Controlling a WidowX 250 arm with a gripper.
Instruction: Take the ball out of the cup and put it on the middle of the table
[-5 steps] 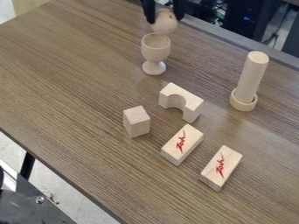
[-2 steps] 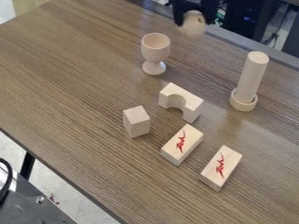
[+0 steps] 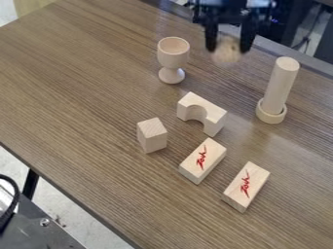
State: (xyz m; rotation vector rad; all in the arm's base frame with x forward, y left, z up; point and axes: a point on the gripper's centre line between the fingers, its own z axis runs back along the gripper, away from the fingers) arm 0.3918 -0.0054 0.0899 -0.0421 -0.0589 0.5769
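Note:
Near the top edge, right of centre, the black gripper (image 3: 228, 44) is shut on the pale wooden ball (image 3: 227, 51), one finger on either side of it. Ball and gripper hang above the far part of the brown table (image 3: 71, 87), to the right of the wooden cup. The cup (image 3: 174, 54) stands upright on its stem, and its bowl holds no ball.
An arch block (image 3: 202, 111) and a small upright block (image 3: 152, 134) stand mid-table. Two flat blocks with red writing, one (image 3: 203, 160) left of the other (image 3: 246, 186), lie nearer. A cylinder (image 3: 282, 85) rises from a ring (image 3: 271, 111) at the right.
Holding the ball, the gripper has moved right from above the cup and come slightly nearer the camera. The cup and blocks have stayed put.

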